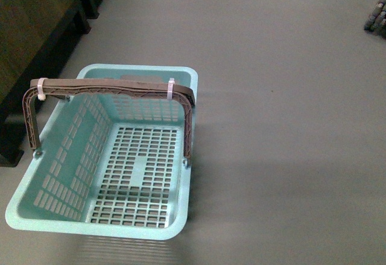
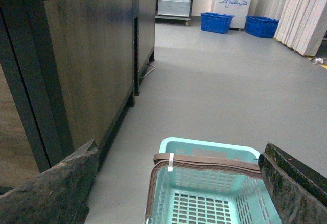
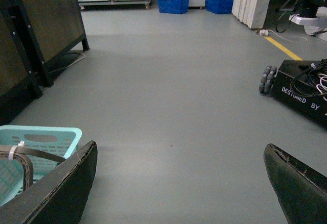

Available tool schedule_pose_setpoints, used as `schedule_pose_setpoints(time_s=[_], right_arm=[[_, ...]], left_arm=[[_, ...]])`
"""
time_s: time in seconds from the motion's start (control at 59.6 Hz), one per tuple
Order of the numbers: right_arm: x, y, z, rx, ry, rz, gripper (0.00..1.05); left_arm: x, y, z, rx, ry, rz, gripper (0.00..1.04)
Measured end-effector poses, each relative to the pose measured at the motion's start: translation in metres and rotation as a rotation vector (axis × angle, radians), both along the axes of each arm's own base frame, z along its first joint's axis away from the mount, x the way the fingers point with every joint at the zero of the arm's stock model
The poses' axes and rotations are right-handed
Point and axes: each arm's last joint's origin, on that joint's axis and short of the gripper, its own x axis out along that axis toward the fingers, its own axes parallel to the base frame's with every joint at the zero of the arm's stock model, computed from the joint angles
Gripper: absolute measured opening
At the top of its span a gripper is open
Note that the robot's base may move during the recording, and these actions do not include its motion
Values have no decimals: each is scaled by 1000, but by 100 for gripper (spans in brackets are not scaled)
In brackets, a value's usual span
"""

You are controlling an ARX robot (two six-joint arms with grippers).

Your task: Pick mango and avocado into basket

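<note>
One basket (image 1: 72,156) sits on the grey floor (image 1: 289,96), low and left on your front cam. Its brown handles (image 1: 114,88) are swung up together and lean toward the far end. They're tied with two white zip ties (image 1: 171,88), and you can see straight down to the slotted bottom.

Just left of the basket is a dark wood cabinet (image 1: 24,41), close but not touching as far as I can tell. Well off to the basket's right and further out is a black wheeled base (image 3: 301,89) with cables on it. Only its wheels poke into the front cam's corner. Way beyond the basket, by the back wall, are two blue crates (image 2: 217,21).

Your left jaws are wide apart, hanging up above the basket, and the far rim and handles show between them. Your right jaws are wide apart too, off to the basket's right over bare floor, with just a corner of the basket at the edge of that view. Neither set is gripping anything.
</note>
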Motion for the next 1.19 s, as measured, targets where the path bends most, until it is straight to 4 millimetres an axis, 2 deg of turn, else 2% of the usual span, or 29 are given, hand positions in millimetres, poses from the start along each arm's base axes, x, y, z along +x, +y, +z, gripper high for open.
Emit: schedule_pose_setpoints(time_s=[0.621, 0.655, 0.705, 0.722, 0.772, 0.89, 1.007, 1.192], right_arm=[[0, 0, 0, 0, 0, 0, 96], [0, 0, 0, 0, 0, 0, 96], [0, 0, 0, 0, 0, -1, 96], [0, 0, 0, 0, 0, 0, 96], [0, 0, 0, 0, 0, 0, 96], [0, 0, 0, 0, 0, 0, 96], [0, 0, 0, 0, 0, 0, 96], [0, 0, 0, 0, 0, 0, 96]], left_arm=[[0, 0, 0, 0, 0, 0, 96], [1, 0, -1, -45, 49, 42, 96], [3, -1, 0, -161, 257, 161, 96], [9, -2, 1, -240, 343, 242, 96], [30, -6, -2, -499, 428, 310, 96], [72, -16, -15, -895, 475, 356, 96], [113, -25, -36, -1159, 491, 406, 96], [180, -44, -79, -1376, 507, 436, 96]])
